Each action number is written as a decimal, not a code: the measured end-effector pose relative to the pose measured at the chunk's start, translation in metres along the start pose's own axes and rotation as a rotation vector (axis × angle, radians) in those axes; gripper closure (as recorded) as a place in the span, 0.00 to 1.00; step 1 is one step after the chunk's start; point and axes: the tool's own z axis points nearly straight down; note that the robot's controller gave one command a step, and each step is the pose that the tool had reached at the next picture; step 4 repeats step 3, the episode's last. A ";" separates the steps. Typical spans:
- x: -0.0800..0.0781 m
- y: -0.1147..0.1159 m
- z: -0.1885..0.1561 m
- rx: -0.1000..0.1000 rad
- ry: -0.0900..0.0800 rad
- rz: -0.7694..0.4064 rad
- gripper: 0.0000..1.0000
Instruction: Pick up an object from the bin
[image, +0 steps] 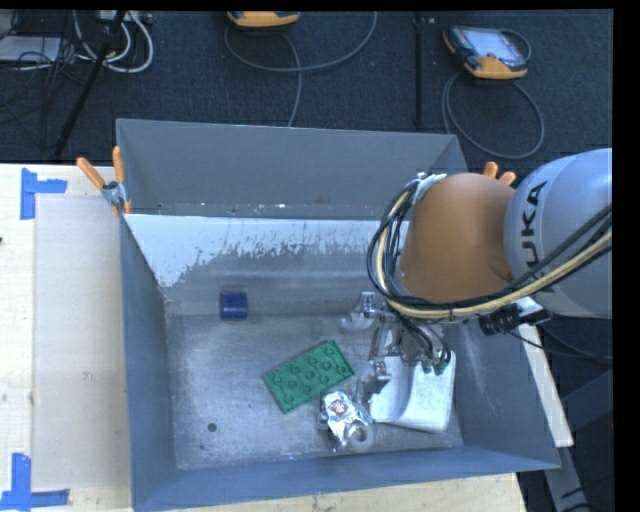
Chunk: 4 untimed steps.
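White flat block lies on the floor of the bin, near its right wall and front edge. The hand hangs over the block's left edge, just beside a crumpled silver wrapper; whether it is wide or narrow cannot be told. A green studded plate lies to the wrapper's left, and a small blue block sits nearer the back wall.

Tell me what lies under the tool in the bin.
Under the tool lies a white flat object, beside a crumpled silvery wrapper and a green studded plate. The arm covers the white object's far part.
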 end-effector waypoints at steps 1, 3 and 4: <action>-0.005 0.011 0.091 -0.002 -0.009 0.078 0.00; 0.004 0.021 -0.028 -0.001 -0.009 0.074 1.00; 0.004 0.021 -0.028 -0.001 -0.009 0.074 1.00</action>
